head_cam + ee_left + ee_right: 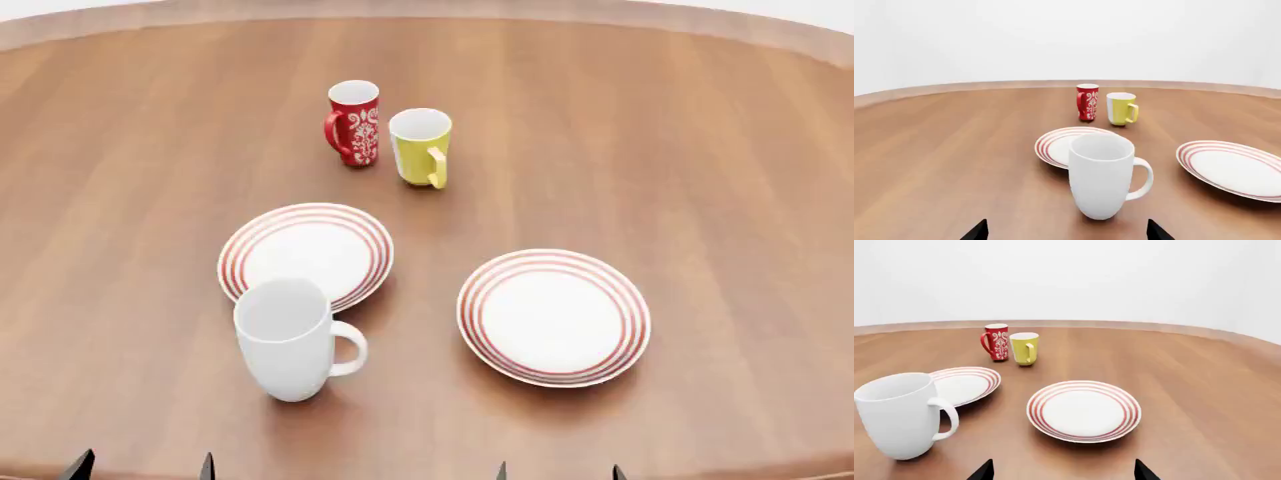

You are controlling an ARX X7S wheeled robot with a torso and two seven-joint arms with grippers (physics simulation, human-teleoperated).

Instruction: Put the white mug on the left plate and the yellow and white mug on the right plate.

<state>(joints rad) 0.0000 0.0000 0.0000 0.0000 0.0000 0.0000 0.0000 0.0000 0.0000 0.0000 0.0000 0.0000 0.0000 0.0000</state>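
The white mug (287, 340) stands upright on the wooden table, just in front of the left plate (307, 255), handle toward the right plate (554, 316). The yellow and white mug (422, 146) stands further back beside a red mug. My left gripper (142, 468) shows only its fingertips at the near table edge, open and empty; the white mug (1101, 174) is straight ahead of it, between the lines of its fingers. My right gripper (558, 472) is open and empty too, facing the right plate (1084, 410). The yellow and white mug (1025, 348) stands far beyond it.
A red mug with white pattern (354, 122) stands left of the yellow one, almost touching it. The round table's far rim (1067, 85) curves behind the mugs. Bare wood (747, 180) lies to the right of the plates.
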